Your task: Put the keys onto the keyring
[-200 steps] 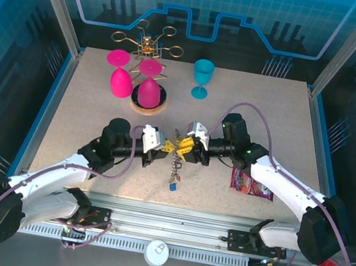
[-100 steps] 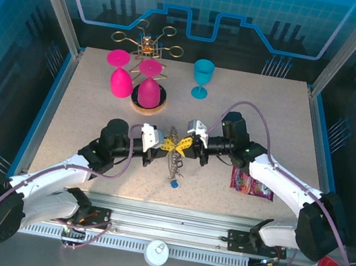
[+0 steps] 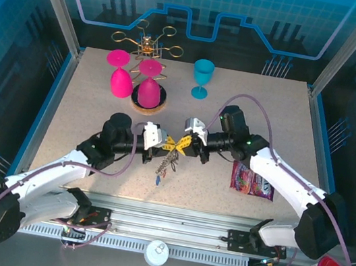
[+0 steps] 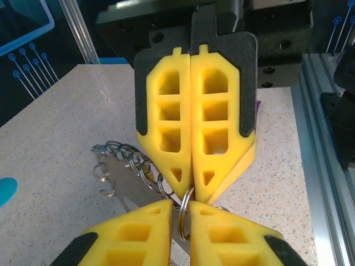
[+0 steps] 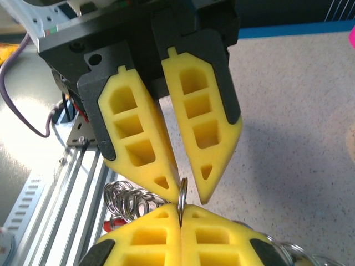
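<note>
Keyring (image 5: 182, 191) tight in right end effector (image 5: 180, 211), left end effector (image 4: 180, 206) narrowly ajar; keys (image 3: 166, 165) beneath indistinct.

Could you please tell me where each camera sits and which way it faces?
Top external: above and behind the robot, looking down on the table; left arm, right arm, left pincer and right pincer tip to tip mid-table.
Left wrist: on the left arm, looking along its own fingers at the right pincer.
Right wrist: on the right arm, looking along its own fingers at the left pincer.
Shared: both wrist views show the metal ring between the tips.
</note>
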